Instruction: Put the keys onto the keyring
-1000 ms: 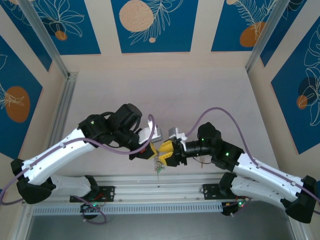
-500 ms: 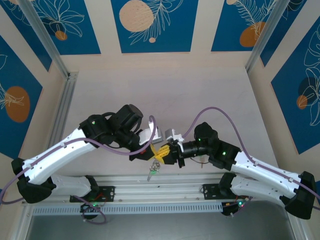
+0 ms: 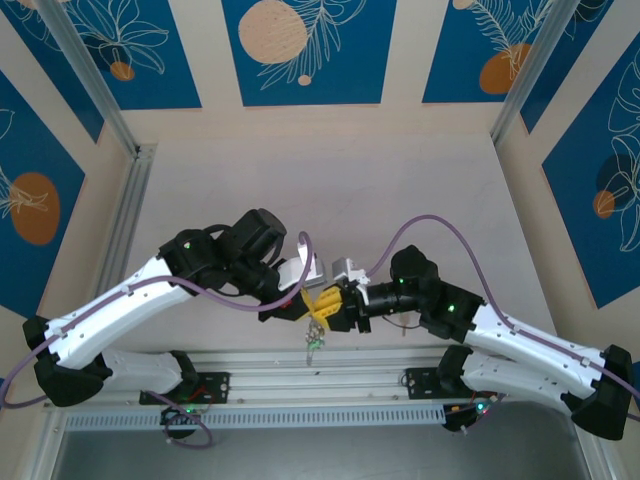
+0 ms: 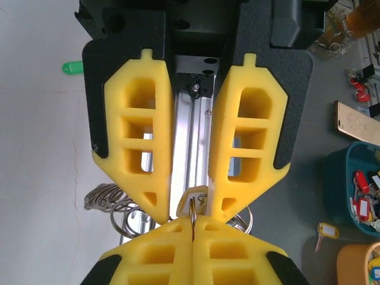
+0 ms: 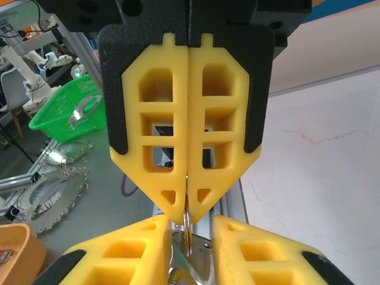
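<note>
My left claw is pinched shut on the thin pale wire keyring (image 5: 187, 237) and my right claw is partly open, its grip unclear, so a tug could shed the tiny green-tagged silver keys (image 3: 315, 341) dangling beneath by the surface's (image 3: 330, 180) near edge.

We count two arms, the left arm (image 3: 115, 303) and the right arm (image 3: 530, 345). There are two end effectors, the left end effector (image 3: 306, 300) and the right end effector (image 3: 335, 306), with four yellow fingers (image 4: 139, 148) in all. We see one keyring (image 5: 186, 234) between them, one small bunch of keys (image 3: 315, 342) hanging below, and one green tag (image 4: 73, 67) on the bench (image 4: 35, 148).
</note>
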{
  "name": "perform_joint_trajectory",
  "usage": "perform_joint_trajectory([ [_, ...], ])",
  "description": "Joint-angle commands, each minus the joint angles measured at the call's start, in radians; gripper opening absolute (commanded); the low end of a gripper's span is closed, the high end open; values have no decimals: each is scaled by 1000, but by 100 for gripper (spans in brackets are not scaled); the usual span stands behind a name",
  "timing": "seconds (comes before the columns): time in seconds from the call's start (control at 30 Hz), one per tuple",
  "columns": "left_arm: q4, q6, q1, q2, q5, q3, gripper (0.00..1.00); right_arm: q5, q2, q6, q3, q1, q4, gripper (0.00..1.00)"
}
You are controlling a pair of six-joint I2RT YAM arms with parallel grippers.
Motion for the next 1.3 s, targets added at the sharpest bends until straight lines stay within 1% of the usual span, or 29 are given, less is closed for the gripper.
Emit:
perform_joint_trajectory([
  [0.0,-17,18,-12,-10,32,21,0,21,-22,-16,24,-2,-24,27],
  [0.13,-15,18,-13,-10,37,21,0,29,-36,-16,18,-6,-23,27],
  [0.3,-11,17,-12,-9,39,22,0,26,-30,-14,19,-13,-15,19],
  [0.5,-2,14,-14,-19,46,17,0,13,-16,-13,19,-16,-14,18],
  [0.63,6,11,-14,-20,55,10,0,2,-17,-12,19,-16,-14,13],
  [0.83,2,13,-14,-25,53,13,0,6,-16,-15,22,-23,-27,18],
  [1.27,14,11,-14,-34,59,9,0,-15,-12,-6,19,-29,-21,18],
])
